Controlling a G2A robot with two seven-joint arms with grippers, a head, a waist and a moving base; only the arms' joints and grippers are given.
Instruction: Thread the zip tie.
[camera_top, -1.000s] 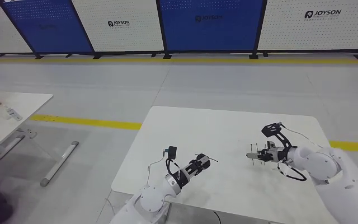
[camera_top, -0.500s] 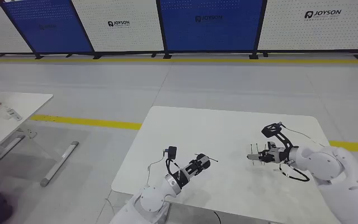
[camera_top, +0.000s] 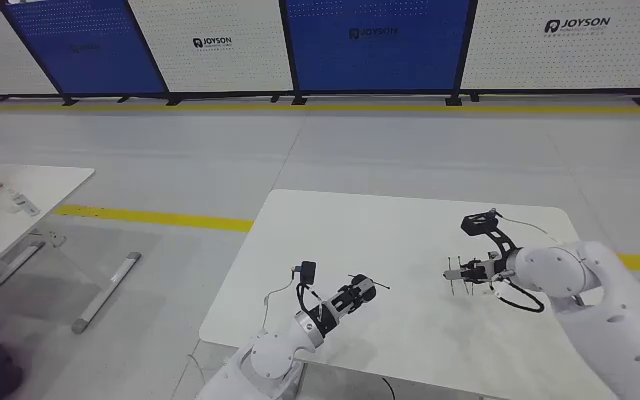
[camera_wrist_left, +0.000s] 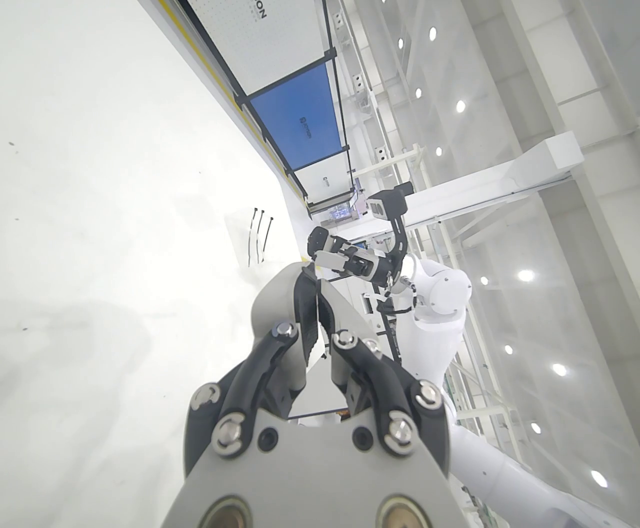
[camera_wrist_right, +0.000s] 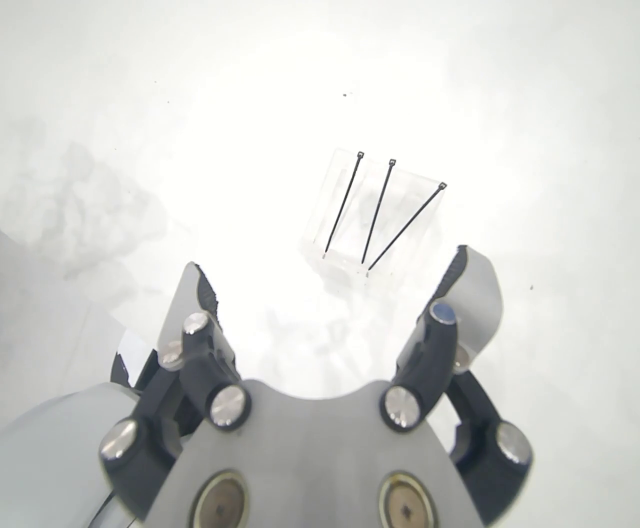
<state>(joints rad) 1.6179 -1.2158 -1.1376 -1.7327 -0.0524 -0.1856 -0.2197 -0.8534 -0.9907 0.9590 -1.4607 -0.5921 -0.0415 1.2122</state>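
White table (camera_top: 400, 230) bears clear block (camera_wrist_right: 405, 200) holding three zip ties (camera_wrist_right: 378, 212).

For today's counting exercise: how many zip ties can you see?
4. Three zip ties lean on the clear holder before the right end effector; a fourth zip tie seems pinched in the left end effector. More may be hidden.

A dark logo with a short line of lettering stands on the white perforated wall panel (camera_top: 215, 55) left of centre. The same mark stands on the white perforated panel (camera_top: 550, 50) at the far right, and fainter on the blue perforated panel (camera_top: 375, 55) between them.
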